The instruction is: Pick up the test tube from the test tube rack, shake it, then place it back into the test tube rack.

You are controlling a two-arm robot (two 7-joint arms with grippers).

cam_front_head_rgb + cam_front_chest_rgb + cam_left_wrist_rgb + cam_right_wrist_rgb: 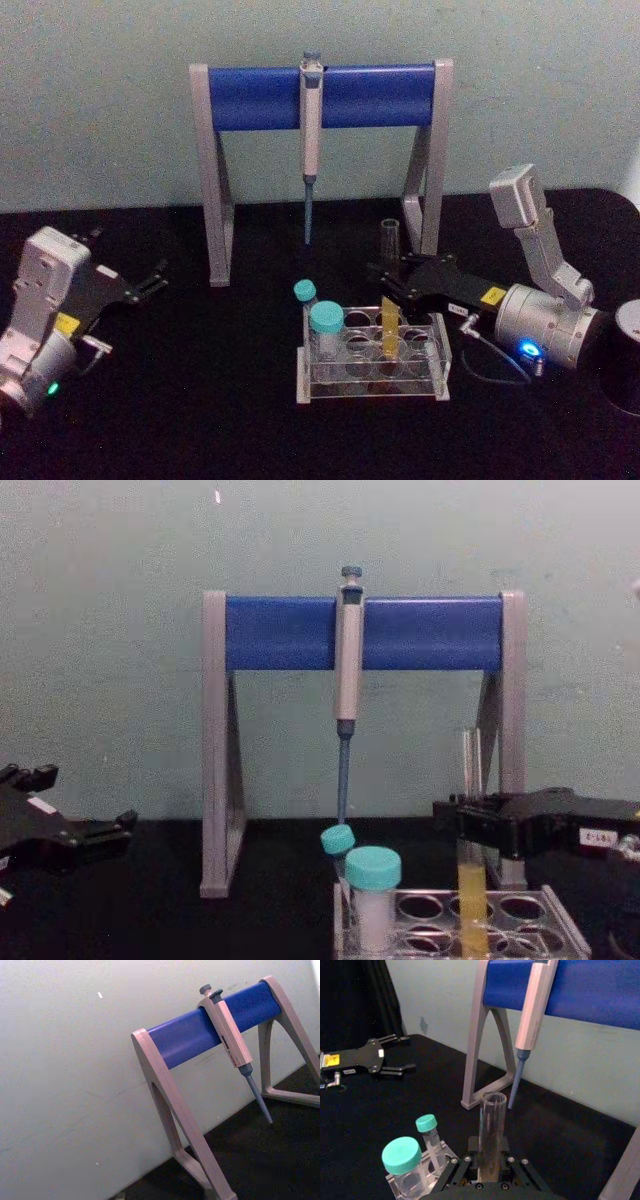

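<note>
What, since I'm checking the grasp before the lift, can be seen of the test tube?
The test tube is tall, thin, clear glass, uncapped with an open round rim, and holds yellow-orange liquid in its lower part. It stands upright with its bottom in one hole of the test tube rack. The right hand is closed around it just above the rack, and the tube's clear, empty upper part rises above the hand.

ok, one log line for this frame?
phase: grasp at rack | right gripper: shut on test tube above its liquid | tube bottom: in test tube rack | left gripper: open, parked left
</note>
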